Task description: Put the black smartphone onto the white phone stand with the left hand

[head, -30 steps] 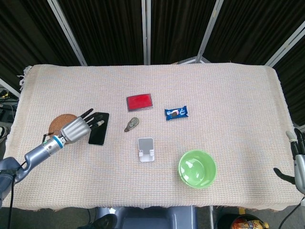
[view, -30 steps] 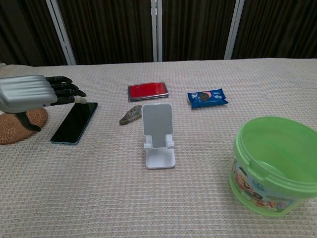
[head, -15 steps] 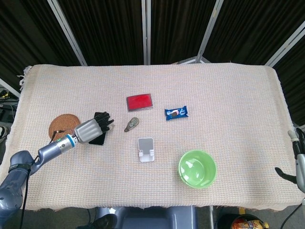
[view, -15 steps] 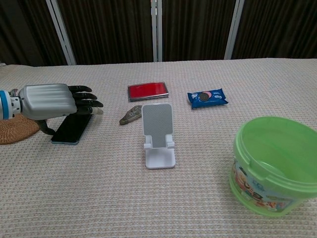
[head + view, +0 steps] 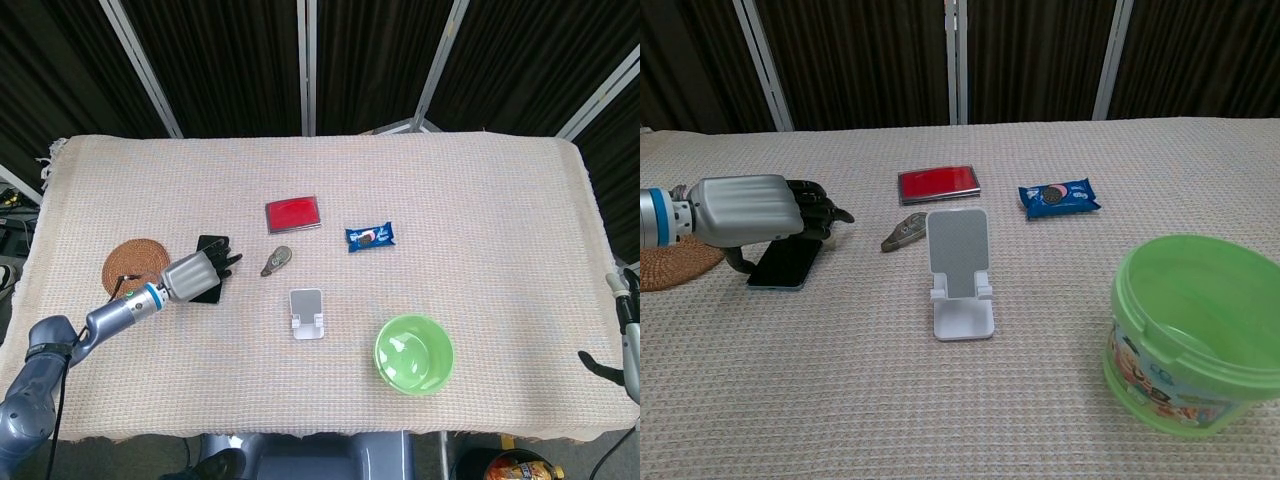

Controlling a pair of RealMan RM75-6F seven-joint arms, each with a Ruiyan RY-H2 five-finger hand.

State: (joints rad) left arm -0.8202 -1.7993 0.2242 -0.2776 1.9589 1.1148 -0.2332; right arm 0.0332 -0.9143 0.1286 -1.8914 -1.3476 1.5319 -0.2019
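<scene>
The black smartphone (image 5: 209, 244) (image 5: 786, 267) lies flat on the cloth at the left, mostly covered by my left hand (image 5: 193, 273) (image 5: 748, 210). The hand's fingers curl down over the phone's right edge and the thumb sits at its near left edge, so the hand grips it. The white phone stand (image 5: 307, 311) (image 5: 960, 268) stands upright in the middle of the table, to the right of the phone, with nothing on it. My right hand (image 5: 622, 322) shows only as a sliver at the far right edge, fingers apart and holding nothing.
A woven coaster (image 5: 130, 262) (image 5: 670, 265) lies just left of the phone. A red case (image 5: 293, 213), a small grey object (image 5: 276, 260) and a blue snack packet (image 5: 370, 236) lie behind the stand. A green bucket (image 5: 414, 353) (image 5: 1196, 335) stands at the front right.
My left hand slid right over the smartphone and lowered onto it. Its fingers went from stretched out to curled around the phone's edge. The phone still lies on the cloth.
</scene>
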